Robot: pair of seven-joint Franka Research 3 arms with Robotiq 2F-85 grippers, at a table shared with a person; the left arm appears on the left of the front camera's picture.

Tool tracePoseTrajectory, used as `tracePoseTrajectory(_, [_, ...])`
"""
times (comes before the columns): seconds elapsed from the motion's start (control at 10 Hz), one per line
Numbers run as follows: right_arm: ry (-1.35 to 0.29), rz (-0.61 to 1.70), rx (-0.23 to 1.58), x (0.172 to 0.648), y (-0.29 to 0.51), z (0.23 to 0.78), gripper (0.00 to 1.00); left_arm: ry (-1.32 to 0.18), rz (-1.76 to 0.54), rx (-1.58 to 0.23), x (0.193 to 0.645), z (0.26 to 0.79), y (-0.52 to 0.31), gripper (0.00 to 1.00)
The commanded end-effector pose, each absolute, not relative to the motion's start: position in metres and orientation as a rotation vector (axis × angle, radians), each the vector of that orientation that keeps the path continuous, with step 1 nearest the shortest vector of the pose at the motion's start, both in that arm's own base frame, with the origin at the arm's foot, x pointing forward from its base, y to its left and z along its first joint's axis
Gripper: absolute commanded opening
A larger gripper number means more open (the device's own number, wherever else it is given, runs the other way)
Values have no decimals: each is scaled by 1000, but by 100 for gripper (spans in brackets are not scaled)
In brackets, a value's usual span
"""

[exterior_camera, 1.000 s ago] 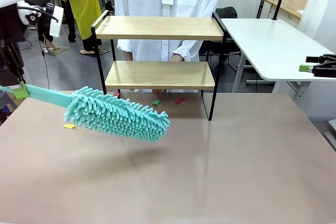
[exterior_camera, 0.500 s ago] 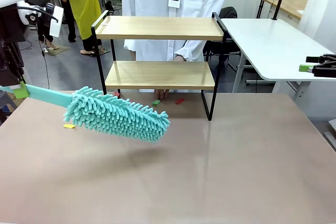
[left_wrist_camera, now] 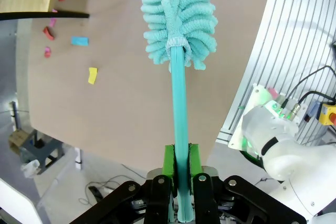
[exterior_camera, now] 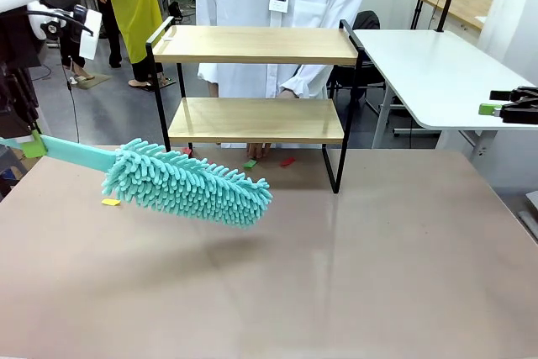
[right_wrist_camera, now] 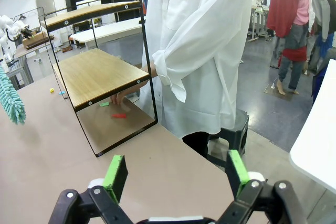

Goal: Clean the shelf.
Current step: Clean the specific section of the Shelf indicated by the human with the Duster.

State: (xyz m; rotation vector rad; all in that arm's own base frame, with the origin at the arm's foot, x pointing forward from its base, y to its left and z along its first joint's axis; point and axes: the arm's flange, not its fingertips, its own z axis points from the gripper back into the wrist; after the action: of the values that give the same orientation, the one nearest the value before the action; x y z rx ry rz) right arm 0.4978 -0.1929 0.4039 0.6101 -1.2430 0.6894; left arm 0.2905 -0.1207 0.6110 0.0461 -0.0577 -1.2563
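The shelf (exterior_camera: 256, 119), two light wooden boards in a thin black frame, stands at the far middle of the brown table (exterior_camera: 353, 275). My left gripper (exterior_camera: 32, 145) is at the far left, shut on the flat handle of a teal fluffy duster (exterior_camera: 189, 184). The duster's head hangs above the table, in front of and left of the shelf, apart from it. In the left wrist view the gripper (left_wrist_camera: 180, 166) clamps the duster (left_wrist_camera: 178, 14) handle between its green pads. My right gripper (exterior_camera: 504, 107) hovers open at the right edge. Its wrist view shows the gripper (right_wrist_camera: 176, 174) empty and the shelf (right_wrist_camera: 100, 74) ahead.
A person in a white coat (exterior_camera: 282, 6) stands behind the shelf, with a hand (exterior_camera: 256, 150) on the table under the lower board. Paper scraps lie about: yellow (exterior_camera: 111, 202), green (exterior_camera: 250, 163), red (exterior_camera: 287, 161). A white side table (exterior_camera: 437, 73) stands at the right.
The person behind the shelf has shifted slightly to the right. Both arms and the duster have not moved.
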Motion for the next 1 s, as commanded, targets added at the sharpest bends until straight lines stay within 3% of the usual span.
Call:
tracePoseTrajectory(0.0, [-1242, 693, 605, 497, -193, 407, 100, -59, -1257, 42, 288, 615, -120, 13])
tracePoseTrajectory(0.3, [-1242, 693, 605, 497, -193, 407, 100, -58, -1256, 46, 291, 611, -121, 13])
tracePoseTrajectory(0.5, [-1242, 693, 605, 497, -193, 407, 100, -141, -1116, -135, 282, 583, -146, 13])
tracePoseTrajectory(0.7, [-1242, 693, 605, 497, -193, 407, 100, -245, -936, -152, 269, 566, -170, 13])
tracePoseTrajectory(0.9, [-1242, 693, 605, 497, -193, 407, 100, -252, -812, -133, 253, 553, -197, 13])
